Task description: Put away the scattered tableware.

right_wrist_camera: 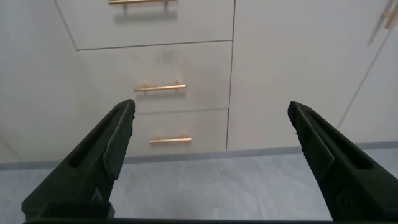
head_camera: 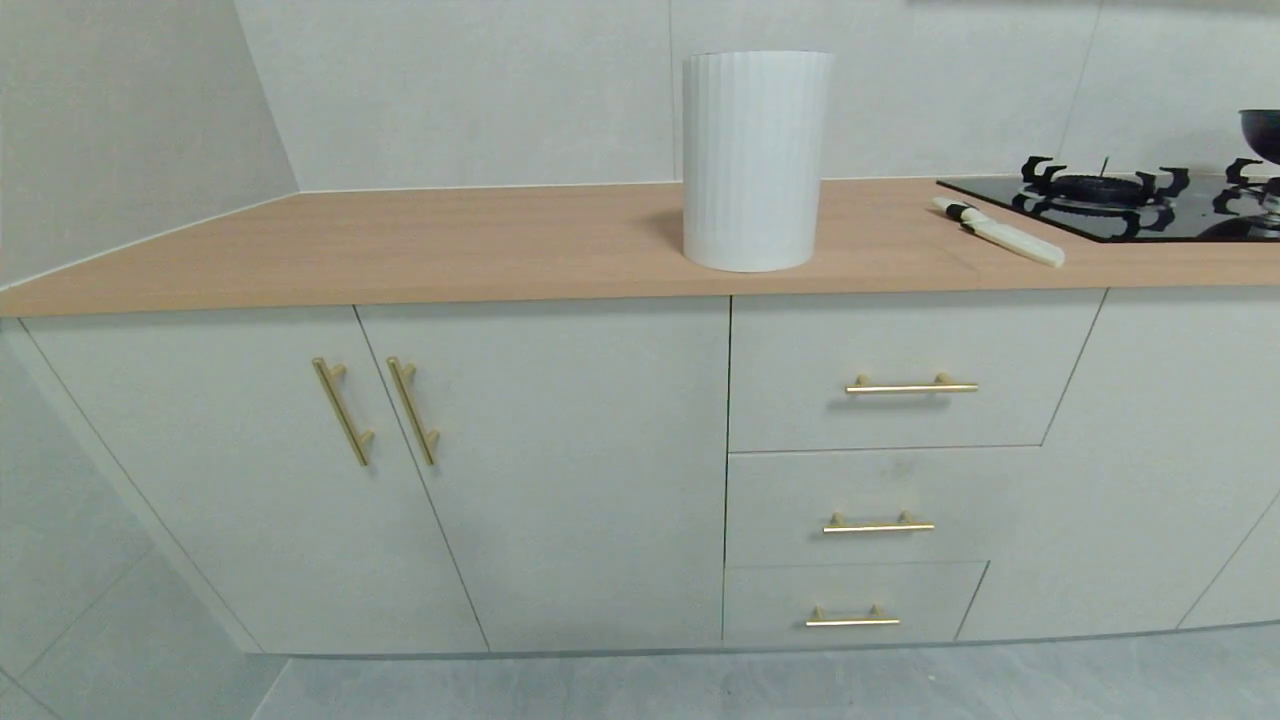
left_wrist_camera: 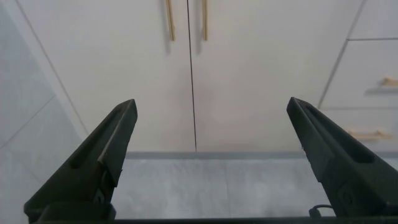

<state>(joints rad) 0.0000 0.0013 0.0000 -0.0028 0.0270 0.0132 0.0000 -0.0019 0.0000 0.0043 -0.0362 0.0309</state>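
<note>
1. My left end effector (left_wrist_camera: 211, 109) hangs low before the double cupboard doors (left_wrist_camera: 261, 68), its fingers spread wide and holding nothing.
2. On the wooden bench (head_camera: 450, 240) a tall white ribbed container (head_camera: 755, 160) stands upright; I cannot see into it from here.
3. Right of it, well apart, a pale knife (head_camera: 1000, 232) lies flat on the bench, just beside the black hob (head_camera: 1100, 228). Its long axis runs diagonally: the dark-banded end points back and left, the longer pale end front and right.
4. A dark pot (head_camera: 1262, 132) sits on the hob's far right.
5. My right end effector (right_wrist_camera: 211, 107) faces the drawers (right_wrist_camera: 155, 68), fingers wide, empty.
</note>
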